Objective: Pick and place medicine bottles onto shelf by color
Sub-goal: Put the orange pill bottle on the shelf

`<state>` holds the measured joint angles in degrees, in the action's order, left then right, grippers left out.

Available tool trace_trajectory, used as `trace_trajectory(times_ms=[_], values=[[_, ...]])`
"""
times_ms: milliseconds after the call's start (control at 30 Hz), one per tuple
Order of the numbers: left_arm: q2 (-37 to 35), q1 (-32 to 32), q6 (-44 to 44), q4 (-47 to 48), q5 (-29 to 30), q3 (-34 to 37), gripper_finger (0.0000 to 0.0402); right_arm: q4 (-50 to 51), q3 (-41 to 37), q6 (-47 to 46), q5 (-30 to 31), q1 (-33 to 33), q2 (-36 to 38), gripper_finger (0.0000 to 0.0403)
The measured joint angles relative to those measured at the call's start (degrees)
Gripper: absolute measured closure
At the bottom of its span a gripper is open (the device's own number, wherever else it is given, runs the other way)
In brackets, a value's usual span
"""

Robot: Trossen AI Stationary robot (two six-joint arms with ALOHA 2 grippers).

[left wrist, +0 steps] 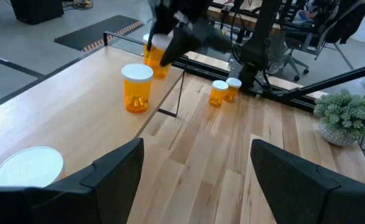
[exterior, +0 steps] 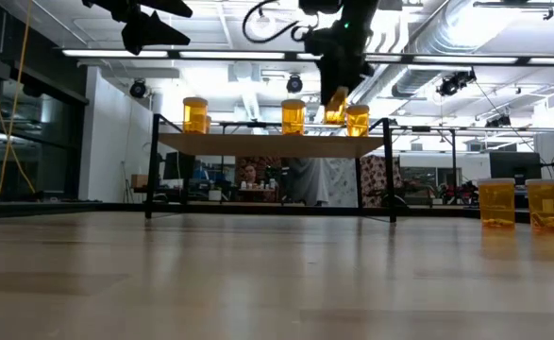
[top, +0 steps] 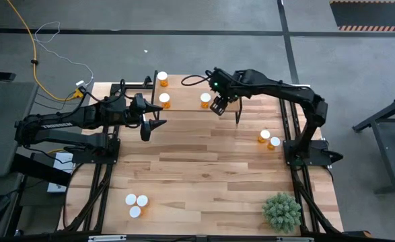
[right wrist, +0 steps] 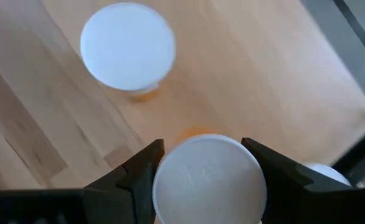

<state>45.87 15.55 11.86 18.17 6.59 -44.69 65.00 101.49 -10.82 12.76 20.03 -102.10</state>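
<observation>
- Right gripper: fingers closed on the white cap of a medicine bottle, one finger on each side. In the low view the held bottle hangs tilted just above the shelf, near its right end.
- Left gripper: fingers spread wide, holding nothing, hovering over the surface beside the shelf's left end.
- Four bottles stand upright on the shelf, long axis vertical, caps up: one at the far left corner, one at the near left, one mid-shelf just beside the right gripper, one near the right end.
- Two more bottles stand upright, touching or nearly so, near the surface's right edge.
- Three bottles cluster near the front left corner of the surface; only white caps show from above.
- Shelf: light-wood board on thin black legs, at the surface's far edge.
- Surface: pale wood planks. Spiky green plant at the front right corner.
- Room: grey floor, yellow cable at far left; ceiling strip lights and ductwork in the low view.
</observation>
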Motion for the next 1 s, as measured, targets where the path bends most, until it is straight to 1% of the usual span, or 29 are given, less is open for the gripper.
trace_trajectory(times_ms=[267, 433, 567, 667, 800, 1000], values=[[0.0, 0.0, 0.0, 0.0, 0.0, 0.0, 0.0115, -2.9, 0.0, 0.8, -0.2, -0.1, -1.1, 0.0210], [0.0, 0.0, 0.1, 0.0, 0.0, 0.0, 0.0115, -3.0, 0.0, 1.0, -0.2, 0.0, -1.1, 0.0210], [0.0, 0.0, 0.1, 0.0, 0.0, 0.0, 0.0115, -3.1, 0.0, 3.4, -0.2, 0.0, -1.1, 0.0210], [0.0, 0.0, 0.1, 0.0, 0.0, 0.0, 0.0115, -3.1, 0.0, 3.6, -0.3, 0.2, -1.1, 0.0210], [0.0, 0.0, 0.1, 0.0, 0.0, 0.0, 0.0115, -3.1, 0.0, 3.8, -2.3, 0.4, -1.1, 0.0210], [0.0, 0.0, 0.1, 0.0, 0.0, 0.0, 0.0115, -3.1, 0.0, 3.8, -2.4, 0.8, -1.1, 0.0209]])
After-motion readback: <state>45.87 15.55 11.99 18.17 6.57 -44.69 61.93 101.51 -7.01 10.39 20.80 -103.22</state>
